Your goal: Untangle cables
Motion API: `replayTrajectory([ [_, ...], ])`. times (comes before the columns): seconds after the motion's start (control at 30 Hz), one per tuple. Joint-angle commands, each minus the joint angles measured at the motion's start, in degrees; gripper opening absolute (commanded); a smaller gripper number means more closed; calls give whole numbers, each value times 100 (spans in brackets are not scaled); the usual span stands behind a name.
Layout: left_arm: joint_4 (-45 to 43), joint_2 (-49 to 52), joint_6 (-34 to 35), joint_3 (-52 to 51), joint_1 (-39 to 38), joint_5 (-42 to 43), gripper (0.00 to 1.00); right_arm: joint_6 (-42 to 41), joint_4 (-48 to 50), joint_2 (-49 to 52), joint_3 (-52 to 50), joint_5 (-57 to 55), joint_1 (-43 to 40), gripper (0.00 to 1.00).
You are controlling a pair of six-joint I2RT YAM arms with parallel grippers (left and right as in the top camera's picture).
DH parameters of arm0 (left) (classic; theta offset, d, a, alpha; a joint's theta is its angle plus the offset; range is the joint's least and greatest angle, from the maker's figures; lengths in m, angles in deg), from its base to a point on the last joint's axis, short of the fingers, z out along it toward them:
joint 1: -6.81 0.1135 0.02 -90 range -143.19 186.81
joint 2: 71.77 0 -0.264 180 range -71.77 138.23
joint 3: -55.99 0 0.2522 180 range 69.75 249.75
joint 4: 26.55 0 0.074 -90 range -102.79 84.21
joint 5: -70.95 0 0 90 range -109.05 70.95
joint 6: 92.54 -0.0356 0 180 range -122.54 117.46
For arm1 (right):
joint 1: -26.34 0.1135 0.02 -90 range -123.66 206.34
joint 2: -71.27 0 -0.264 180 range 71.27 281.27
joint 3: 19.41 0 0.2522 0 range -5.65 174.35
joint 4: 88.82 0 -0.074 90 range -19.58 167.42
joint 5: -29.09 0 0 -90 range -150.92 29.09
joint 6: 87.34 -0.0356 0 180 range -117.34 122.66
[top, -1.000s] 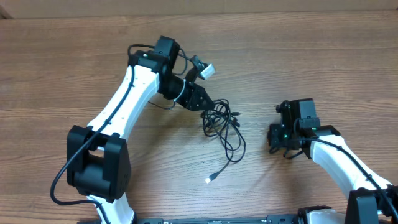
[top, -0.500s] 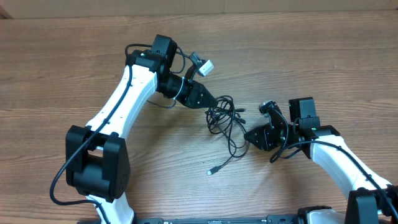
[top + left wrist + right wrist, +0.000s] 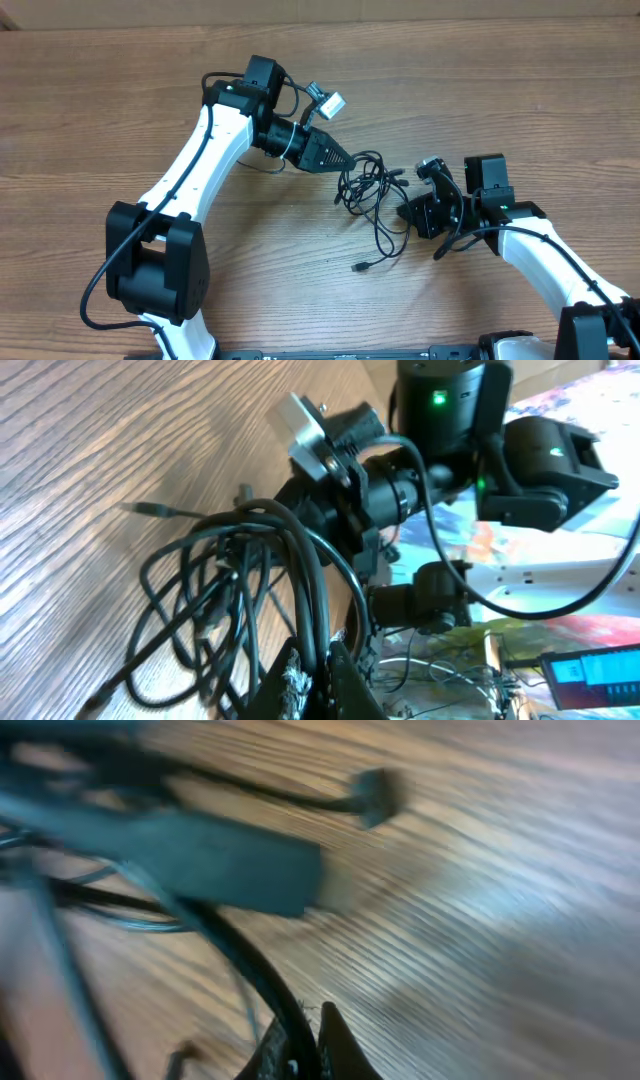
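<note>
Wood table (image 3: 500, 100): cables (image 3: 366, 186) bunched btwn L & R jaws, each pair clamped on a strand.

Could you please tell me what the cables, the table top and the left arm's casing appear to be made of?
Cables: thin black cords, likely rubber or plastic sheathed; they bend in loose loops and show a dull sheen.
Table: wood or wood-look laminate, matte, with brown grain lines.
Left arm's casing: smooth white shell, probably plastic, slightly glossy.
</note>
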Motion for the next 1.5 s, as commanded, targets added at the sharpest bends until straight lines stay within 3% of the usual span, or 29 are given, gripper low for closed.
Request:
replayTrajectory([
  [0.0, 46, -210, -2, 173, 26, -466, 4, -1779, -393, 9, -11, -2120, -70, 4],
  [0.1, 103, -210, 0, 173, 101, -734, 4, -3611, -1187, 9, -13, -3762, -264, 4],
  [0.17, 131, -210, 0, 173, 184, -741, 4, -4474, -1515, 9, -39, -4111, -483, 4],
  [0.3, 184, -210, -4, 173, 313, -728, 4, -5246, -1696, 9, -122, -4030, -931, 4],
  [0.4, 188, -210, -11, 173, 321, -728, 4, -5239, -1543, 9, -122, -3650, -1095, 6],
  [0.57, 144, -210, -31, 173, 273, -723, 4, -5110, -1416, 9, -120, -3169, -1095, 25],
  [0.7, 166, -210, -190, 173, 214, -723, 4, -3731, -905, 9, -111, -1888, -1095, 48],
  [0.87, 302, -214, -625, 173, 201, -697, 4, -2789, -807, 0, 101, -807, -1095, 53],
  [1.03, 962, -284, -1923, 173, 146, -715, 4, -2216, -968, -175, 577, 46, -1093, 56],
  [1.13, 850, -326, -1657, 173, 151, -1512, 4, -2170, -1084, -297, 793, 162, -1093, 57],
  [1.2, 525, -323, -627, 173, 181, -2669, 16, -2170, -1130, -352, 852, 153, -1093, 57],
  [1.3, 278, -323, 612, 173, 190, -4183, 57, -2170, -1220, -358, 855, 35, -1093, 58],
  [1.47, 267, -323, 682, 173, 155, -4059, 79, -2170, -1532, -358, 855, -599, -1095, 61],
])
